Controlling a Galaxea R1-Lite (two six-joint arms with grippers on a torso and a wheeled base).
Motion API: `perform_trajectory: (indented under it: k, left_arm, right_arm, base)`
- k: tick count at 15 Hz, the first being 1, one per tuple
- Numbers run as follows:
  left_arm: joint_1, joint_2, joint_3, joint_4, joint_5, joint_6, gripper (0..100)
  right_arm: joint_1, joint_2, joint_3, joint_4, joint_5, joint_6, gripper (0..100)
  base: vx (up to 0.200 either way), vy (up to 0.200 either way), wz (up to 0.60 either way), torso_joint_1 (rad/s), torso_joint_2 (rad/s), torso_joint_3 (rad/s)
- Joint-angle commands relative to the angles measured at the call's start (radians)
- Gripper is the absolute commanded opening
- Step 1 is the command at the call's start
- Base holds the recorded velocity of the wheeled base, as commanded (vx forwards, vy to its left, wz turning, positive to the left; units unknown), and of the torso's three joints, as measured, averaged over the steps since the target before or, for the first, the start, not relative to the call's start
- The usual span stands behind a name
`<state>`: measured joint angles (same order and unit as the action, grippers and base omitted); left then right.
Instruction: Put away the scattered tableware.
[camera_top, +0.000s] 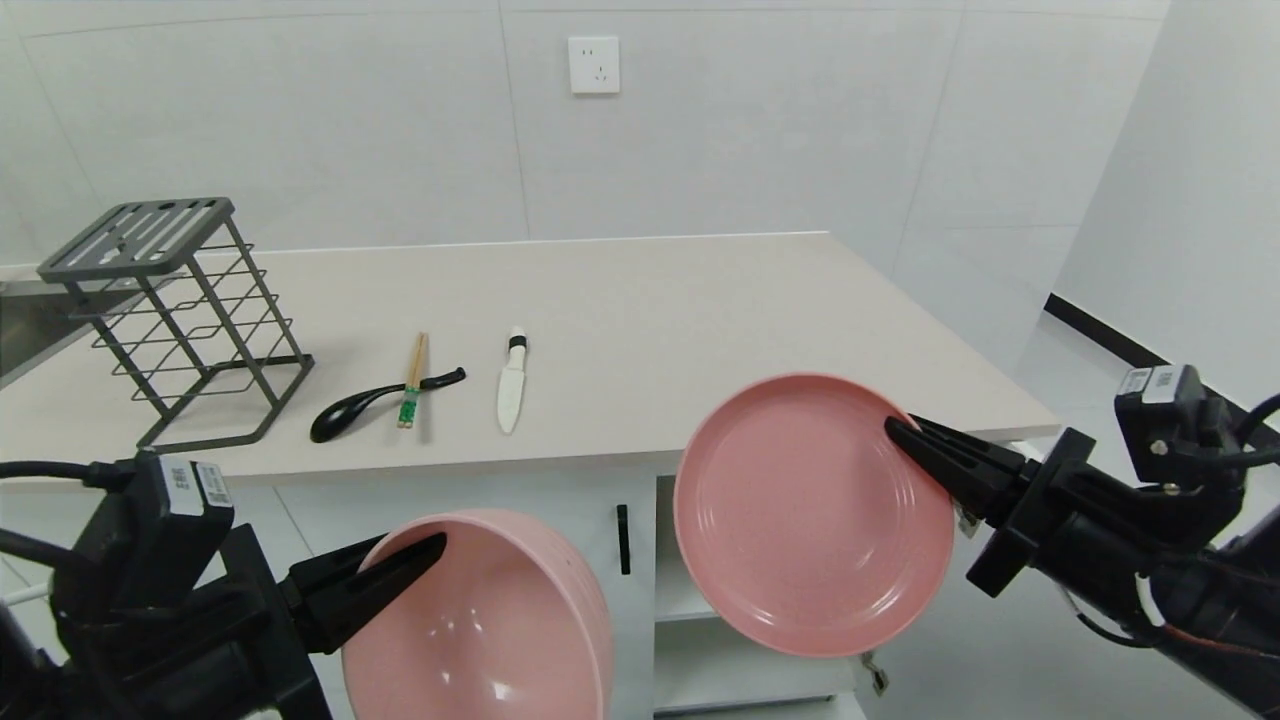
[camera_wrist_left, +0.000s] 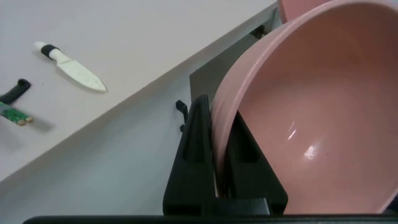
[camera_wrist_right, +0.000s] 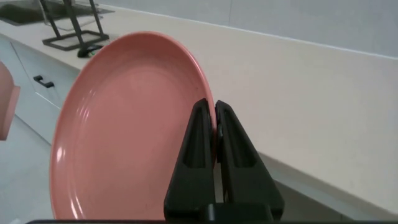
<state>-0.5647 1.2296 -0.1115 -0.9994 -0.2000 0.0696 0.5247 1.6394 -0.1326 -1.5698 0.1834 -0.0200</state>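
I stand by the counter (camera_top: 700, 300) and watch the robot hold two dishes up in the air.

The left gripper (camera_top: 435, 545) is pinching the rim of a pink bowl (camera_top: 500, 620), with one finger inside it and one outside. The bowl is tipped on its side, down low in front of the cupboard door. The right gripper (camera_top: 895, 428) is squeezed tight on the rim of a pink plate (camera_top: 810, 520). The plate stands almost on its edge, in front of the counter's edge and above an open shelf (camera_top: 690, 600) in the cupboard.

On the counter lie a black spoon (camera_top: 350, 405), a pair of chopsticks (camera_top: 413, 380) across the spoon's handle, and a white knife (camera_top: 512, 385) just beside them. A wire rack (camera_top: 170, 300) stands near, to the left. These have not been put away yet.

I think a few things could go wrong. Each dish hangs from one small pinch on its rim, so a quick move could make it swing or slip out and fall to the floor. The plate and the bowl are near each other, so they could bump if the arms come closer. The plate could also knock the counter's edge or the shelf if it goes in crooked.
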Motion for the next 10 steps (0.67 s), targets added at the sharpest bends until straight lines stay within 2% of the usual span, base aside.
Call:
perform_trajectory:
  k: [1,10]
  left_arm:
    - [0.003,0.005,-0.005,-0.001,0.001,-0.001,0]
    - [0.003,0.016,0.000,0.001,0.001,-0.001,0]
  right_arm:
    - [-0.002,0.017,0.004,-0.001,0.001,-0.001,0]
    - [-0.038,0.080,0.024,-0.001,-0.004,-0.008,0]
  base:
    - [0.000,0.000,0.00,-0.256,0.52,0.246]
    - [0.000,0.000,0.00,-0.249,0.48,0.228]
